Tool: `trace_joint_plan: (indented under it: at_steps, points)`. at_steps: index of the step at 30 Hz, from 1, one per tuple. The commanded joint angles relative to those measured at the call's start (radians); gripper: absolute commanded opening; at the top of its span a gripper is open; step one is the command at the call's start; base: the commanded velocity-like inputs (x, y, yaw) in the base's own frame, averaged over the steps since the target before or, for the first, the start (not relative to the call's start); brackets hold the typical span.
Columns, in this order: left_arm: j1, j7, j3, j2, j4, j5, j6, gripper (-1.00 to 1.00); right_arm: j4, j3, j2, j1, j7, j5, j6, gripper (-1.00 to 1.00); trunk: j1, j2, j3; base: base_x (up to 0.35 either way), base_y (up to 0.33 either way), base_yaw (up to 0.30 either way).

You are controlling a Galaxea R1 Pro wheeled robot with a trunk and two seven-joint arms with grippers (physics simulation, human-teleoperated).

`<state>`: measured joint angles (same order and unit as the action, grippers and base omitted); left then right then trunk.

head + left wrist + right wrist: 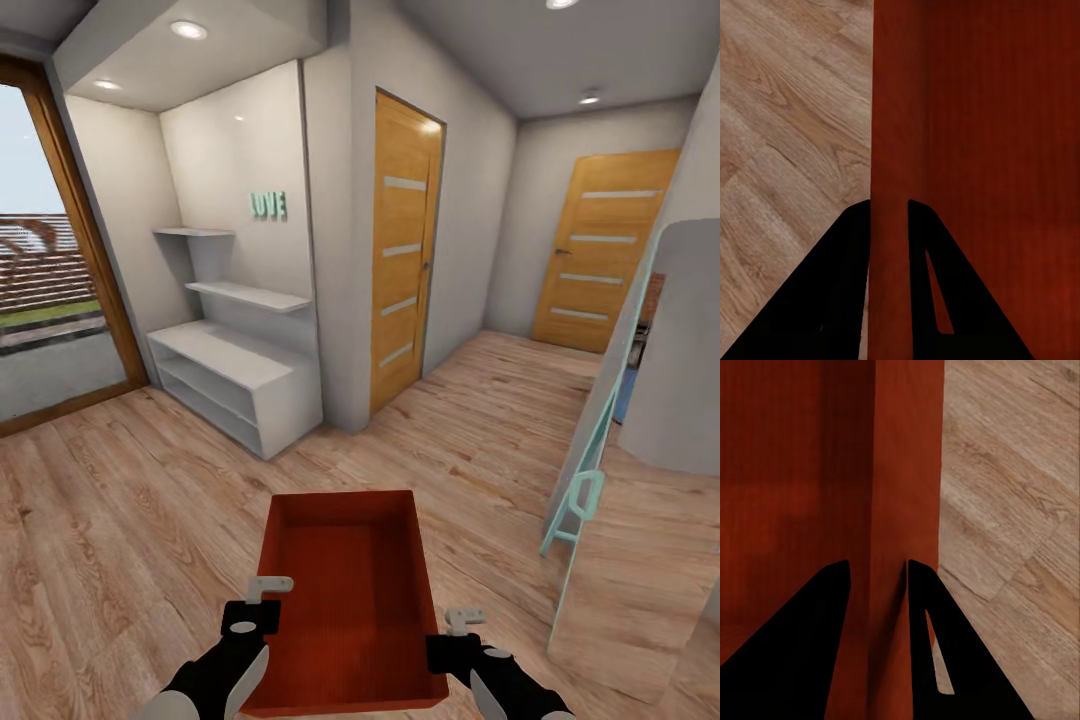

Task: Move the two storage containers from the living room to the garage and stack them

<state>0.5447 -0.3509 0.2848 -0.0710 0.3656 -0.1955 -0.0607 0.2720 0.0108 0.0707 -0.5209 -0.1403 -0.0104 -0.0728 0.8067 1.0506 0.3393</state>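
Nearest the head camera, a shallow rectangular orange-red open-top storage container (352, 600) was held level above the light wood-plank floor (130, 520), gripped at its two long side walls. The left tool (266, 604) pinched the left wall: in the left wrist view its two black fingers (832, 300) stood one on each side of the red wall (889, 150), one outside over the planks and one inside the bin. The right tool (450, 636) pinched the right wall likewise, and in the right wrist view its black fingers (802, 645) straddled that wall (889, 472), closed onto it. The container's inside showed bare. Ahead stood a low white shelving unit (235, 375) in an alcove, a wooden door with glass slats (405, 255) beside it, and another such door (605, 250) farther down the hall.
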Motion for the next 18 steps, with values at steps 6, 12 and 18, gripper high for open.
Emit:
trace_joint_plan:
  at_steps: [6,12,18]
  points:
    - [0.0,-0.008,0.024,0.002,-0.003,-0.035,-0.006,-1.0,0.041,0.001,0.0,-0.001,-0.006,0.003,0.004,-1.0,0.0,0.001,0.001,0.0,0.329,0.0]
    - [0.0,-0.009,0.024,0.001,-0.004,-0.035,-0.006,-1.0,0.04,0.001,0.0,-0.001,-0.006,0.003,0.004,-1.0,0.0,0.001,0.001,0.029,0.33,0.0]
    - [0.0,-0.009,0.025,0.0,-0.004,-0.035,-0.005,-1.0,0.04,0.001,0.0,-0.001,-0.006,0.003,0.004,-1.0,0.0,0.001,0.001,0.131,0.177,0.0]
